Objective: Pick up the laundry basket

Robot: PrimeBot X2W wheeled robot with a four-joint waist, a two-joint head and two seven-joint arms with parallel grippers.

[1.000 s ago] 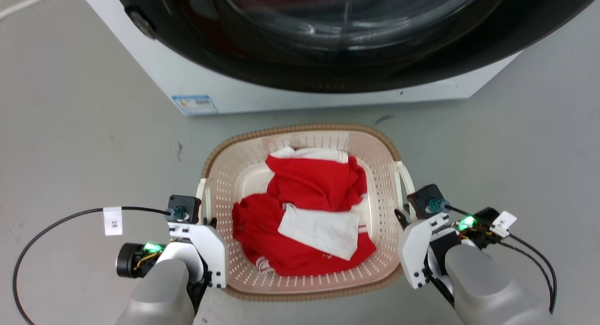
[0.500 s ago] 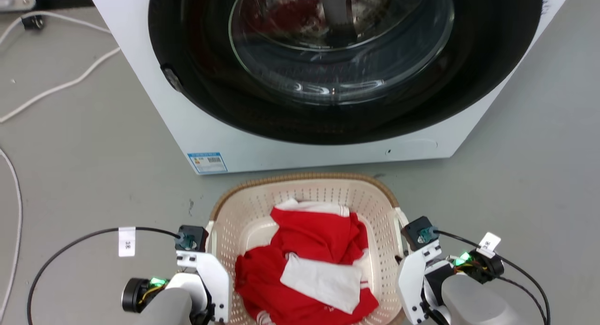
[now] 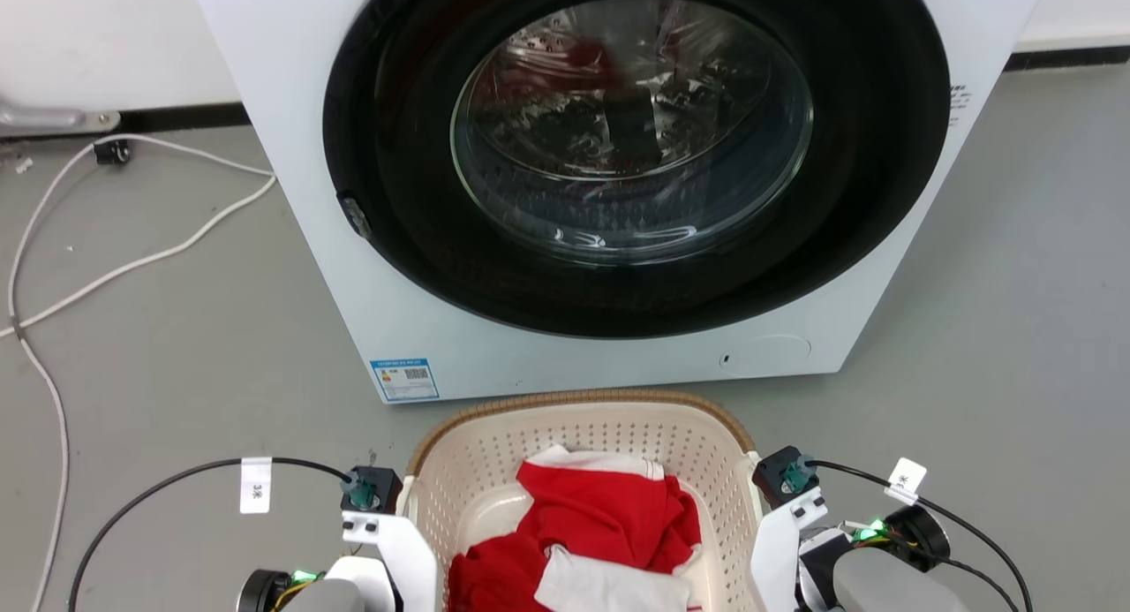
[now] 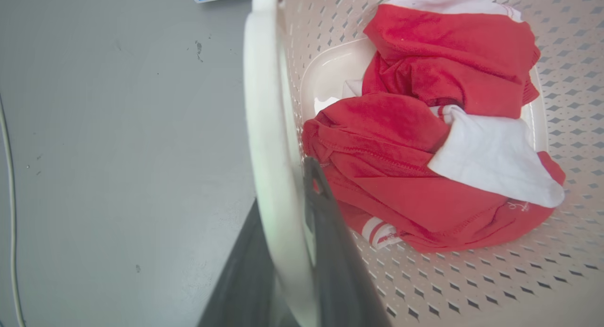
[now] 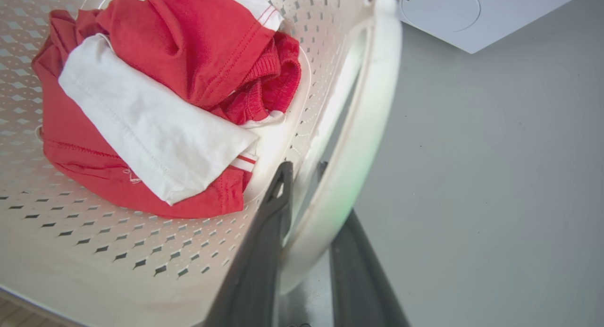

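Left pincer (image 4: 283, 190) is clamping the basket (image 3: 583, 435) by the handle (image 4: 264, 105) between its fingers, right pincer (image 5: 304, 176) doing likewise. Lifting looks in hand, calling for both rising level.

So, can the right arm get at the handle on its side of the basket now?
Probably yes: the right end effector has a finger on each side of the white handle of the basket, nothing between; grip firmness is unclear.
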